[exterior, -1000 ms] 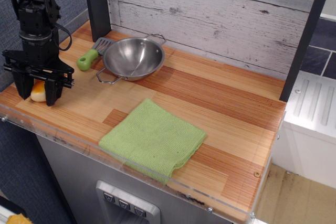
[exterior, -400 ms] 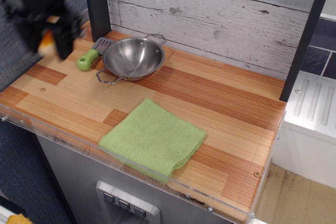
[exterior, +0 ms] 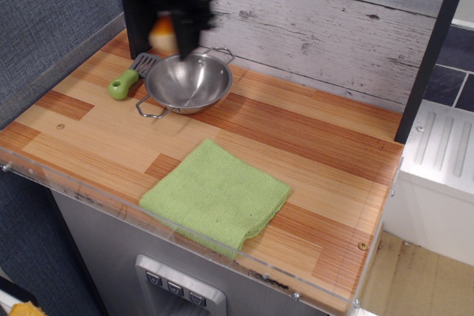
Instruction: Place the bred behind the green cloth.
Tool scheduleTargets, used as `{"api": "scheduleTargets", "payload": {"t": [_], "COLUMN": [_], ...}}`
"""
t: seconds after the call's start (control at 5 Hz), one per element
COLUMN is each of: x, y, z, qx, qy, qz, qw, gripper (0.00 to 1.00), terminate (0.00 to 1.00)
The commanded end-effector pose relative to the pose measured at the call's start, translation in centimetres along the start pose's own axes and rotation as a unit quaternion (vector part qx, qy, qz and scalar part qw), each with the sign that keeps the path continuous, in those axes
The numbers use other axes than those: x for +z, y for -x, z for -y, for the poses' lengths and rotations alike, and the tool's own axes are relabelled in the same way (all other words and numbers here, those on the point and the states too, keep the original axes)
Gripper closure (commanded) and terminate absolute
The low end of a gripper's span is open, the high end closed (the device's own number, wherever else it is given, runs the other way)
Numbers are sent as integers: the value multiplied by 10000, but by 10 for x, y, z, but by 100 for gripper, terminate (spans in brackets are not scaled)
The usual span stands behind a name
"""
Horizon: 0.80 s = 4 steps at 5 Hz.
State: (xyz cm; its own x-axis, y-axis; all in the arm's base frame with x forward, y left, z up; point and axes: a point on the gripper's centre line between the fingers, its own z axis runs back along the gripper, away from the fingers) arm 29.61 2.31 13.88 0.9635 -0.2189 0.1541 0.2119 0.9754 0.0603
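My gripper (exterior: 164, 35) is blurred by motion at the top of the view, raised above the far left edge of the steel pan (exterior: 188, 81). It is shut on the bread (exterior: 162, 32), which shows as an orange-yellow blob between the black fingers. The green cloth (exterior: 215, 195) lies flat near the front edge of the wooden counter, well in front of and to the right of the gripper.
A green-handled spatula (exterior: 129, 78) lies left of the pan. A dark post (exterior: 138, 12) stands at the back left and another (exterior: 431, 49) at the right. A grey plank wall (exterior: 318, 20) backs the counter. A clear lip (exterior: 185, 246) runs along the front edge.
The gripper lifted the bread from the counter's front left and carried it up and to the right, to above the pan's far left edge. Pan, spatula and cloth have not moved.
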Motion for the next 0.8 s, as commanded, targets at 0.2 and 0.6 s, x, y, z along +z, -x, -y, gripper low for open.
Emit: {"api": "scheduleTargets", "payload": {"t": [0.2,0.6], "x": [-50,-83], "y": [-42,-32], "z": [118,107], "qx": [-427,-552], "qy": [-33,-105], "qz": [-798,-1179], "qw": [9959,9914], "gripper": [100,100], "terminate": [0,0]}}
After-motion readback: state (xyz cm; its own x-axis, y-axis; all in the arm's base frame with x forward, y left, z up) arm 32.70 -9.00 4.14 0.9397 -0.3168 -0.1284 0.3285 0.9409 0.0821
